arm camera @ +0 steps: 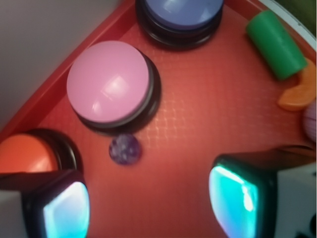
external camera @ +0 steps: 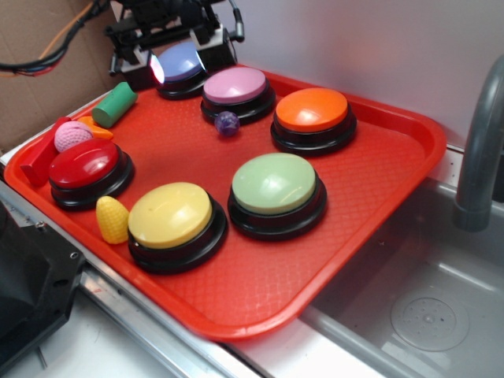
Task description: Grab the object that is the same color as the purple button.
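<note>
While the gripper [arm camera: 148,198] is hovering with its fingers [arm camera: 240,198] spread wide and holding nothing, the small purple ball [arm camera: 125,148] is lying on the red tray [external camera: 370,236] just in front of the purple button [arm camera: 110,81], between that button and the orange button [external camera: 313,110], slightly ahead of the fingertips.

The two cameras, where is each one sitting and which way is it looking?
Exterior: off the tray's near corner, looking down and across it; the arm's dark gripper shows at the far end.
Wrist: on the arm, looking down at the tray; two open fingers show at the bottom.
Both show the purple ball, pink-purple button and green cylinder.
</note>
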`<act>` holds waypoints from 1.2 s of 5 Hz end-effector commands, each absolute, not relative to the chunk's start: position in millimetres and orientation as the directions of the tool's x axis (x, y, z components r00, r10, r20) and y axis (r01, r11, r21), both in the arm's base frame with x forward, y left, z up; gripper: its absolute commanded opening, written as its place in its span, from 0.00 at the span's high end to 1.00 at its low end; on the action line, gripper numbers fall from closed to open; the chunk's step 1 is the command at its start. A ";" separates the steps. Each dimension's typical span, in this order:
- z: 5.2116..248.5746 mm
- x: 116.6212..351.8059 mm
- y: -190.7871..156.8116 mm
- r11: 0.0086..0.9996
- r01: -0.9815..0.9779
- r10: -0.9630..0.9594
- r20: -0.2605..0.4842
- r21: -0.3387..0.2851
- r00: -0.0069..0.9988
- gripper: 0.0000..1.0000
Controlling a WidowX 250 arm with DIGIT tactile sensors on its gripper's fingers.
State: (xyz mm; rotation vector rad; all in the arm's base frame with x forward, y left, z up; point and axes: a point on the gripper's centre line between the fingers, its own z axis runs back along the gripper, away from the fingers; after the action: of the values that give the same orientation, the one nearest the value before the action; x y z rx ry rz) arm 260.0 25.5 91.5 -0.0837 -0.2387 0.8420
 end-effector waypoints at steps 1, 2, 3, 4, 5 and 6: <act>74.0 272.6 35.3 0.645 -0.730 0.763 0.140 -0.226 0.631 0.00; 61.5 274.6 37.8 0.635 -0.734 0.770 0.114 -0.242 0.628 0.00; 51.4 278.9 37.4 0.638 -0.722 0.762 0.086 -0.269 0.641 0.00; 44.1 281.3 37.2 0.638 -0.725 0.762 0.076 -0.260 0.643 0.00; 36.9 283.0 33.3 0.650 -0.705 0.744 0.050 -0.283 0.666 0.00; 32.5 285.6 29.0 0.657 -0.696 0.735 0.040 -0.290 0.677 0.00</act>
State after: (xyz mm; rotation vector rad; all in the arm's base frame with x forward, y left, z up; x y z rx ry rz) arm 280.0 20.7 27.4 -0.2580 -0.1233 0.8177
